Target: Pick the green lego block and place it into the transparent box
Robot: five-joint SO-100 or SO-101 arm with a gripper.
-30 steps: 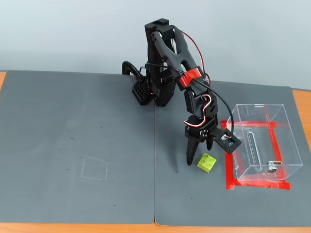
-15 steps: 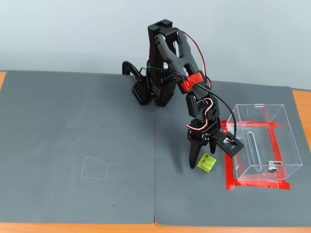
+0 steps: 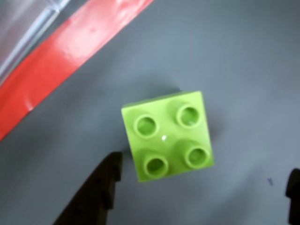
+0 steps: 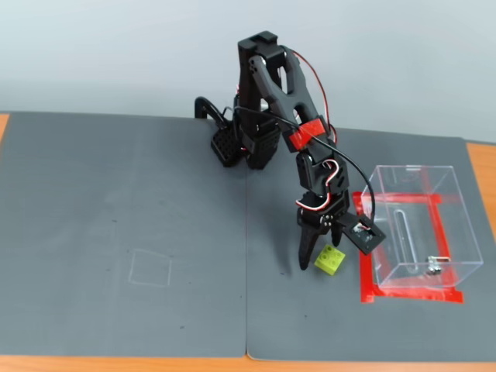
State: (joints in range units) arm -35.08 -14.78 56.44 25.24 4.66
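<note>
Fingers spread astride the green lego block, seemingly not yet pinching it, so lifting and dropping into the transparent box at three o'clock remain.

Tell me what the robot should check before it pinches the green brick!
1. Pincer open: ok. One finger shows at the bottom left of the wrist view, the other at the far right edge.
2. Green lego block between the fingers: ok, though it sits closer to the left finger.
3. Brick studs up and flat on the grey mat: ok.
4. Pincer low enough to grip: cannot tell. In the fixed view the fingertips look near the mat beside the brick.
5. Transparent box ready: ok. It stands upright on the red tape, right of the brick.
6. Path to the box free: ok, nothing lies between.
</note>
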